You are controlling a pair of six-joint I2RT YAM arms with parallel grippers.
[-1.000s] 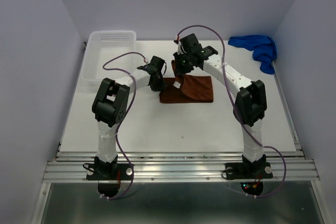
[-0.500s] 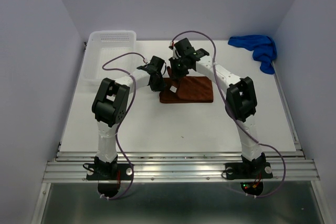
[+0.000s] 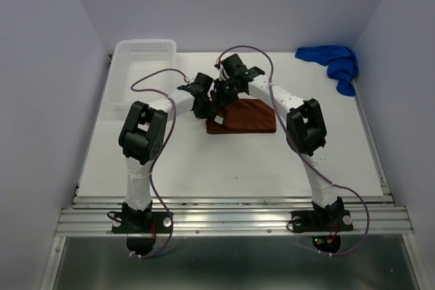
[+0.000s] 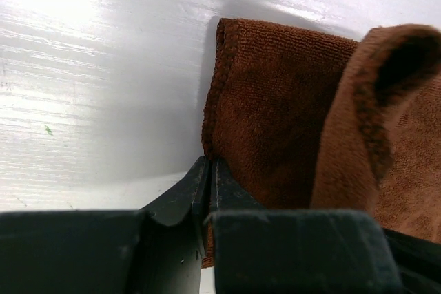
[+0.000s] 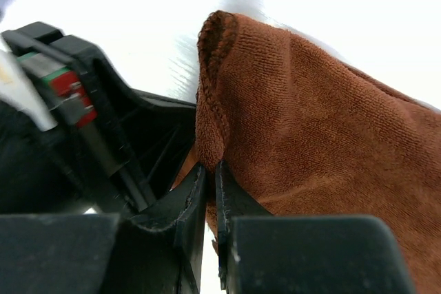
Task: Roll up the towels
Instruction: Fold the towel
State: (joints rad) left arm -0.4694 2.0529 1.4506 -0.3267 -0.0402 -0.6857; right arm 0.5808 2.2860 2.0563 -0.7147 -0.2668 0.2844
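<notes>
Clamped tight on brown towel (image 3: 251, 119) left edge w/ left end effector (image 4: 210, 170) & right end effector (image 5: 210, 171) side by side, right one lowering the raised, folded-over end toward the left one.

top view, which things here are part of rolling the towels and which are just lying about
Job: brown towel, pinched by the left tool and right tool; blue towel, crumpled at far right.
Lying about: white basket, far left corner.
</notes>
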